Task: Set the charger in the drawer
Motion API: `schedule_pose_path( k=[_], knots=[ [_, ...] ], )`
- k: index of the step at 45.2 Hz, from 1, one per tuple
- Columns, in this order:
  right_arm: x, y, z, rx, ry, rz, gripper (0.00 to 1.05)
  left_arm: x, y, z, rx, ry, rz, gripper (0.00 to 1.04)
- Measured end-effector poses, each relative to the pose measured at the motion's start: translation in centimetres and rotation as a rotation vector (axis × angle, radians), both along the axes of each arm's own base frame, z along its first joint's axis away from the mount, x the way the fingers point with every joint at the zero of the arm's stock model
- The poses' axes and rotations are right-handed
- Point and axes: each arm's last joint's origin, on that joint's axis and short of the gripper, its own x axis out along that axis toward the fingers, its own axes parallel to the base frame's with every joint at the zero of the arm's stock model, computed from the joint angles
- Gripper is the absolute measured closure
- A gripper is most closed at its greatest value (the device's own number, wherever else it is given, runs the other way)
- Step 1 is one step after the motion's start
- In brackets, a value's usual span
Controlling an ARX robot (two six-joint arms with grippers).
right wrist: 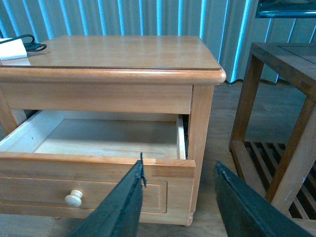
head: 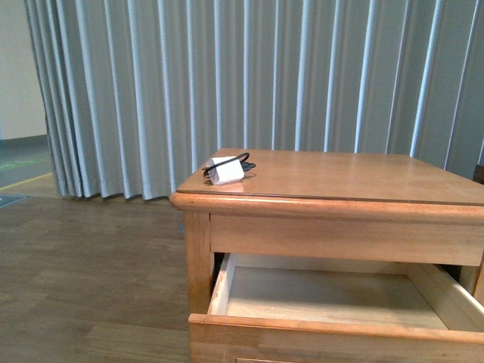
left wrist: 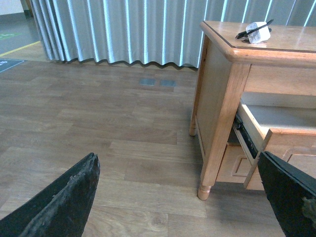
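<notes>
The white charger (head: pixel 225 170) with its coiled black cable lies on the nightstand top near the front left corner. It also shows in the left wrist view (left wrist: pixel 258 32) and at the edge of the right wrist view (right wrist: pixel 11 48). The upper drawer (head: pixel 333 299) stands pulled open, its pale interior bare (right wrist: pixel 106 138), round pale knob (right wrist: pixel 73 198) on its front. My left gripper (left wrist: pixel 177 195) is open and empty, low over the floor left of the nightstand. My right gripper (right wrist: pixel 178 170) is open and empty, in front of the drawer's right corner. Neither gripper shows in the front view.
The nightstand (head: pixel 340 178) stands on a wooden floor before grey curtains (head: pixel 227 76). A lower drawer front (left wrist: pixel 237 160) shows below the open one. A darker wooden slatted table (right wrist: pixel 286 98) stands close to the right of the nightstand.
</notes>
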Motion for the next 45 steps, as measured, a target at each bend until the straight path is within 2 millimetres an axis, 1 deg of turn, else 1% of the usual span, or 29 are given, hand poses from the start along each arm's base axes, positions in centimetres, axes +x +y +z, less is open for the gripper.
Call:
schedule_pose_path(
  k=[2, 4, 5, 12, 14, 15, 17, 18, 21, 25, 26, 32, 36, 40, 45],
  knots=[
    [0.0, 0.0, 0.0, 0.000, 0.000, -0.001, 0.51, 0.0, 0.0, 0.0, 0.000, 0.000, 0.000, 0.06],
    [0.0, 0.0, 0.0, 0.000, 0.000, -0.001, 0.44, 0.0, 0.0, 0.0, 0.000, 0.000, 0.000, 0.06],
    [0.0, 0.0, 0.0, 0.000, 0.000, -0.001, 0.38, 0.0, 0.0, 0.0, 0.000, 0.000, 0.000, 0.06],
    [0.0, 0.0, 0.0, 0.000, 0.000, -0.002, 0.14, 0.0, 0.0, 0.0, 0.000, 0.000, 0.000, 0.06],
    [0.0, 0.0, 0.0, 0.000, 0.000, -0.002, 0.07, 0.1, 0.0, 0.1, -0.019, -0.007, 0.046, 0.06],
    [0.0, 0.0, 0.0, 0.001, 0.000, -0.002, 0.06, 0.2, 0.0, 0.2, -0.043, -0.026, 0.121, 0.06],
    [0.0, 0.0, 0.0, 0.000, 0.000, -0.002, 0.08, 0.3, -0.1, 0.6, -0.118, -0.067, 0.250, 0.06],
    [0.0, 0.0, 0.0, 0.000, 0.000, -0.002, 0.09, 0.4, -0.2, 0.7, -0.187, -0.090, 0.342, 0.06],
    [0.0, 0.0, 0.0, 0.000, 0.000, -0.002, 0.08, 0.5, -0.3, 0.8, -0.245, -0.114, 0.457, 0.06],
    [0.0, 0.0, 0.0, 0.000, 0.000, -0.002, 0.08, 1.0, -0.4, 0.9, -0.285, -0.124, 0.522, 0.06],
    [0.0, 0.0, 0.0, 0.000, 0.000, -0.002, 0.08, 1.2, -0.4, 0.9, -0.286, -0.117, 0.522, 0.06],
    [0.0, 0.0, 0.0, 0.000, 0.000, -0.002, 0.08, 3.5, -1.1, 1.5, -0.272, -0.011, 0.394, 0.06],
    [0.0, 0.0, 0.0, 0.000, 0.000, -0.003, 0.08, 5.2, -1.4, 2.1, -0.255, 0.050, 0.317, 0.06],
    [0.0, 0.0, 0.0, 0.000, 0.000, -0.002, 0.08, 7.8, -2.2, 3.0, -0.231, 0.109, 0.178, 0.06],
    [0.0, 0.0, 0.0, 0.000, 0.000, -0.002, 0.08, 10.9, -2.9, 4.3, -0.204, 0.133, 0.090, 0.06]
  ],
)
